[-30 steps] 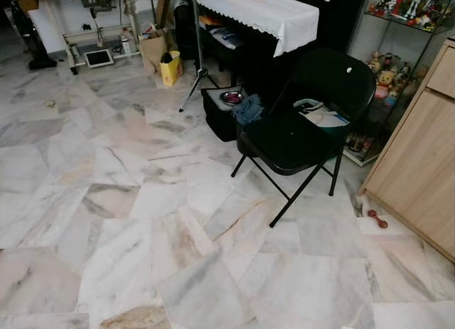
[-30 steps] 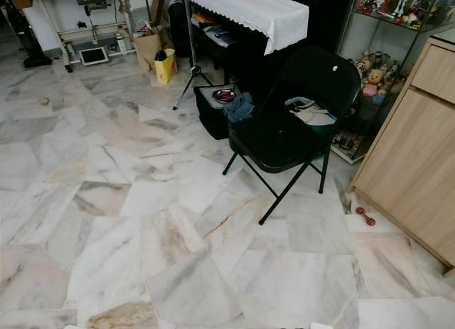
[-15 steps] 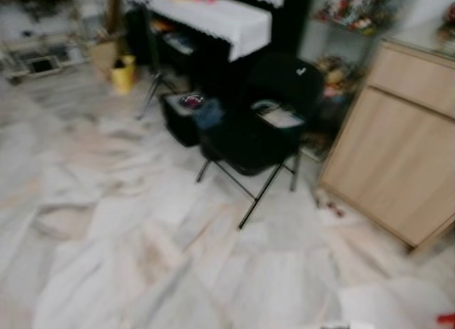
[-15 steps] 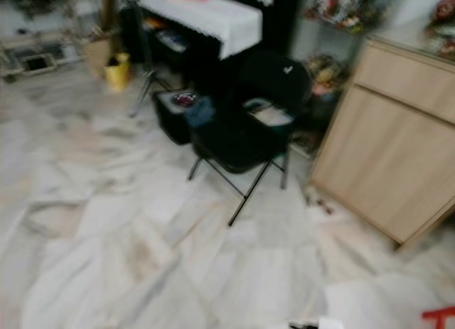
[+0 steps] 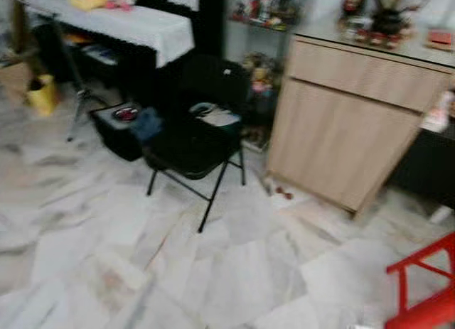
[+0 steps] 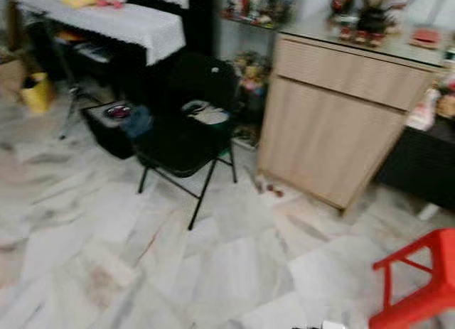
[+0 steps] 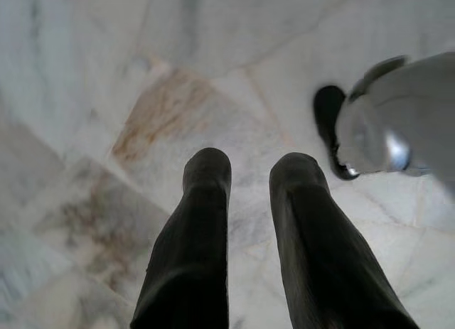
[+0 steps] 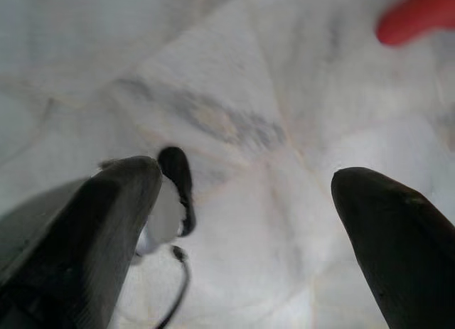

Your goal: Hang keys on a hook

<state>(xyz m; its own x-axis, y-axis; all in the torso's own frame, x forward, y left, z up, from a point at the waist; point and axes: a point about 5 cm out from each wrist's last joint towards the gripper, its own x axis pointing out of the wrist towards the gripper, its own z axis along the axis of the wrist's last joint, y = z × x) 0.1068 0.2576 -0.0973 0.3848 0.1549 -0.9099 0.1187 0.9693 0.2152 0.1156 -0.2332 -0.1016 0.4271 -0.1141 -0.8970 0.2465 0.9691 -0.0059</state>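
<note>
Keys and hook: cannot be made out in either blurred eye view. Left gripper [image 7: 249, 174] hangs over the marble floor [image 5: 234, 272], its fingers [image 7: 206, 180] close together with a narrow gap, holding nothing. Right gripper [image 8: 245, 194] also points at the floor, fingers spread wide, empty.

Ahead: black folding chair [image 5: 195, 123] with papers on its seat, just left of a light wooden cabinet [image 5: 348, 123] topped with figurines. Black box [image 5: 117, 126] beside the chair; table with white cloth [image 5: 128, 23] behind it. Red plastic stool [image 5: 426, 286] at near right. Yellow bag [image 5: 41, 94] at far left.
</note>
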